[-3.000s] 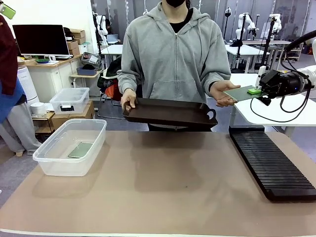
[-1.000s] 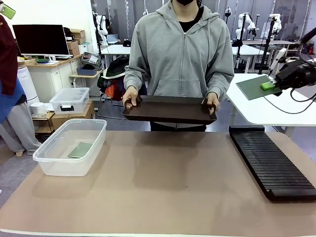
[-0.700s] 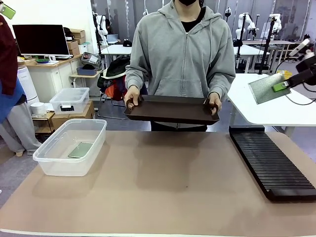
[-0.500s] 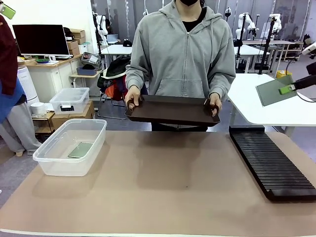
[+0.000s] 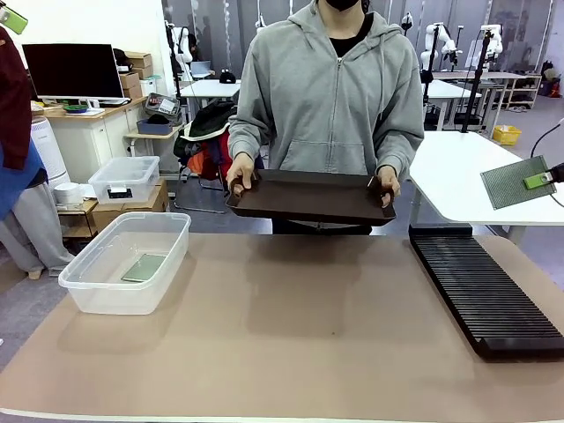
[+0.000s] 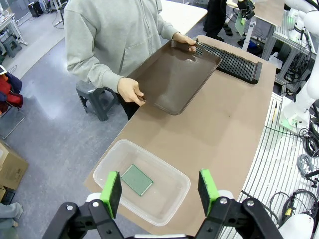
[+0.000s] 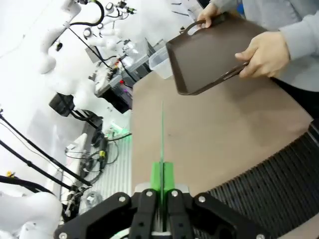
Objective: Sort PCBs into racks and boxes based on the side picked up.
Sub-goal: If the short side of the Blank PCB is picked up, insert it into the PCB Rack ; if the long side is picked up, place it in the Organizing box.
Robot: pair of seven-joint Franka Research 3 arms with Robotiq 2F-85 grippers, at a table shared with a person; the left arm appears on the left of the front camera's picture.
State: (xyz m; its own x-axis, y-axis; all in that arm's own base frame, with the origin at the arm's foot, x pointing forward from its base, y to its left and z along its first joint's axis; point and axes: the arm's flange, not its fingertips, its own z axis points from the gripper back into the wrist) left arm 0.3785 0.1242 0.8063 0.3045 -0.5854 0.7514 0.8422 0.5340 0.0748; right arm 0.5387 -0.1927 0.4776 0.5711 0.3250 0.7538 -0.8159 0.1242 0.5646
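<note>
My right gripper is shut on the edge of one PCB, held in the air above the far right end of the rack; its grey patterned side faces the front camera. The right wrist view shows this PCB edge-on between the green pads of the right gripper, with the rack below. A second PCB lies flat in the clear box at the left. High above that box and its PCB, my left gripper hangs open with nothing in it.
A person at the far side holds a dark brown tray in both hands over the table's far edge. A smaller clear bin sits off the floor behind the box. A white table stands at the back right.
My right gripper took the PCB from the person's hand and carried it right and slightly down, turning it. The person's freed hand went back to the tray.
</note>
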